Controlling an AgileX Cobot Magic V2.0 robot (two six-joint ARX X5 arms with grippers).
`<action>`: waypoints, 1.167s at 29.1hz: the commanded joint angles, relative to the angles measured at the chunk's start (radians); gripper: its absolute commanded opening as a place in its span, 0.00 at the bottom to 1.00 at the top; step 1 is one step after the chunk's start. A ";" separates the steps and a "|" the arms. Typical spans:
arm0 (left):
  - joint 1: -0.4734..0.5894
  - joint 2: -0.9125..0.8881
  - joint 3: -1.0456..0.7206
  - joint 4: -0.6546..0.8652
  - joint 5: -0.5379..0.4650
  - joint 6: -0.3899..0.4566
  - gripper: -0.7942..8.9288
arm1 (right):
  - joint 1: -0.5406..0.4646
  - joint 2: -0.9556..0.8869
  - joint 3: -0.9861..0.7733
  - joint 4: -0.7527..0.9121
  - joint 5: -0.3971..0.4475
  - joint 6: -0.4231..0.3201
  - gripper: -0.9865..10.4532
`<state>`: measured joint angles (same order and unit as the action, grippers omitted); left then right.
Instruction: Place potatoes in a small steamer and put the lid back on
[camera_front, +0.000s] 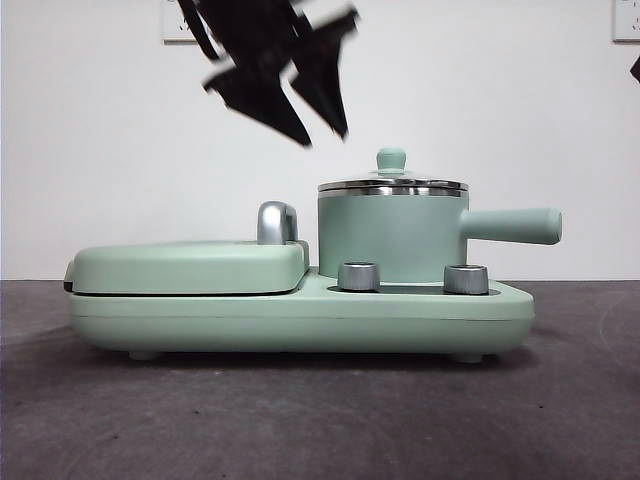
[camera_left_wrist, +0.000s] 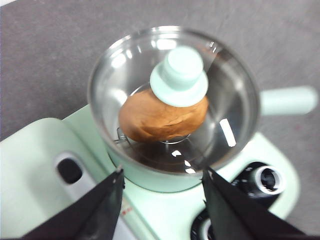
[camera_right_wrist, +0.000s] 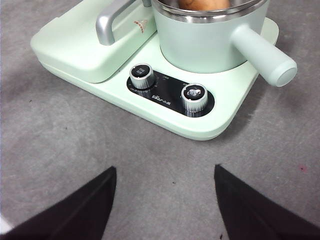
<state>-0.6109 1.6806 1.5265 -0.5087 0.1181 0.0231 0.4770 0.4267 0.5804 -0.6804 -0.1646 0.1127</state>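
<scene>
Mint-green and steel, the small steamer (camera_front: 390, 238) stands on the right half of a mint-green cooker base (camera_front: 300, 318), its long handle (camera_front: 512, 226) sticking out to the side. The glass lid (camera_left_wrist: 174, 97) sits flat on the steamer's steel rim, its mint-green knob (camera_front: 391, 159) upright at the centre. Through the glass, the left wrist view shows the potatoes (camera_left_wrist: 162, 117), one orange-brown creased lump, lying inside the pot on the steel bottom, partly hidden by the knob. Beside the steamer, the closed griddle cover (camera_front: 190, 266) with its chrome handle (camera_front: 277, 222) takes up the other half of the base. Two steel dials (camera_right_wrist: 143, 76) sit on a black panel at the base's front edge, below the pot.

The left tool (camera_front: 305, 105) hangs above and to the side of the lid, apart from it, its black jaws spread wide and grasping nothing. The right tool (camera_right_wrist: 165, 200) hovers over the grey bench (camera_right_wrist: 150, 160) in front of the base, well clear of the dials, its jaws likewise released and empty.
</scene>
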 joint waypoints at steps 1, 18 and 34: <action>0.003 -0.045 0.017 -0.040 0.030 -0.071 0.34 | 0.005 0.022 0.007 0.008 -0.004 0.006 0.36; 0.019 -0.446 -0.280 -0.137 0.040 -0.066 0.34 | 0.008 0.321 0.009 0.291 -0.144 -0.045 0.36; 0.023 -0.871 -0.739 -0.121 0.009 -0.223 0.34 | 0.063 0.459 0.010 0.405 -0.165 -0.044 0.36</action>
<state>-0.5846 0.8055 0.7792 -0.6380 0.1295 -0.1879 0.5312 0.8833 0.5804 -0.2806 -0.3229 0.0753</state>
